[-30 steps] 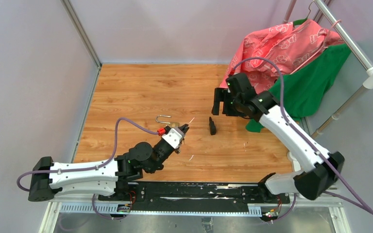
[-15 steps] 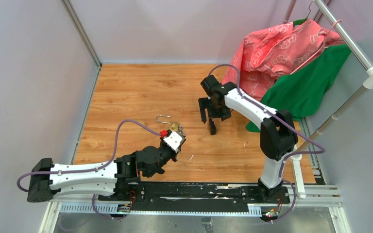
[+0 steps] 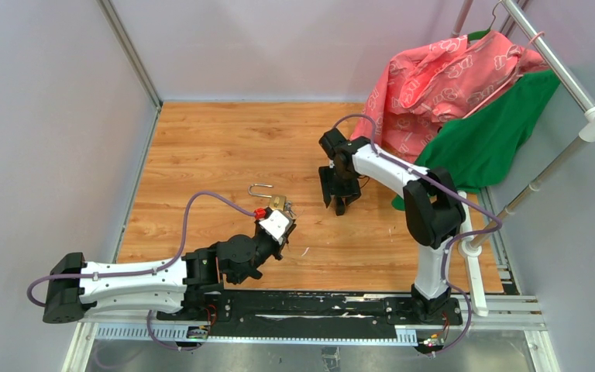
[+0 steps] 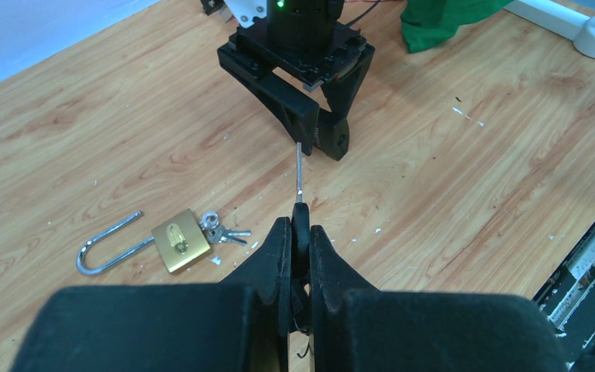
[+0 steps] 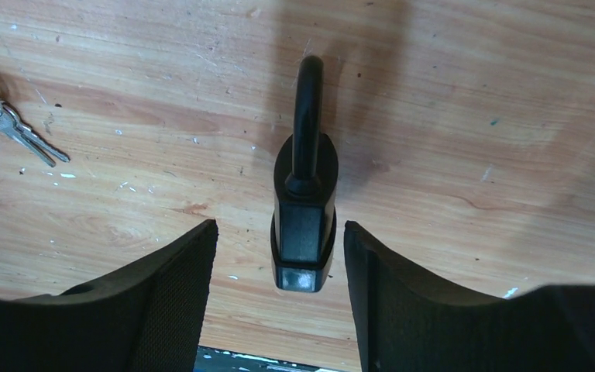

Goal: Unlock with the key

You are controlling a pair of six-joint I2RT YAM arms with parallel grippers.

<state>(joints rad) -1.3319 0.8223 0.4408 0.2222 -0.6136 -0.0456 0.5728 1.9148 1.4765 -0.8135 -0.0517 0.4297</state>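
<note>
My left gripper (image 3: 285, 217) is shut on a black-headed key (image 4: 300, 226); its silver blade (image 4: 300, 167) points out ahead towards the black padlock. The black padlock (image 5: 304, 225) lies on its narrow edge on the wooden table, shackle pointing away in the right wrist view. My right gripper (image 5: 279, 236) is open and hangs just above it, one finger on each side of the body, not touching. In the top view the right gripper (image 3: 337, 194) covers most of the black padlock (image 3: 340, 207).
A brass padlock (image 4: 180, 240) with an open silver shackle and a small bunch of keys (image 4: 221, 230) lies left of the black padlock. Pink and green clothes (image 3: 465, 93) hang on a rack at the back right. A wall runs along the left.
My right arm has swung left and come down over the black padlock. My left gripper has shifted slightly, still holding the key.
</note>
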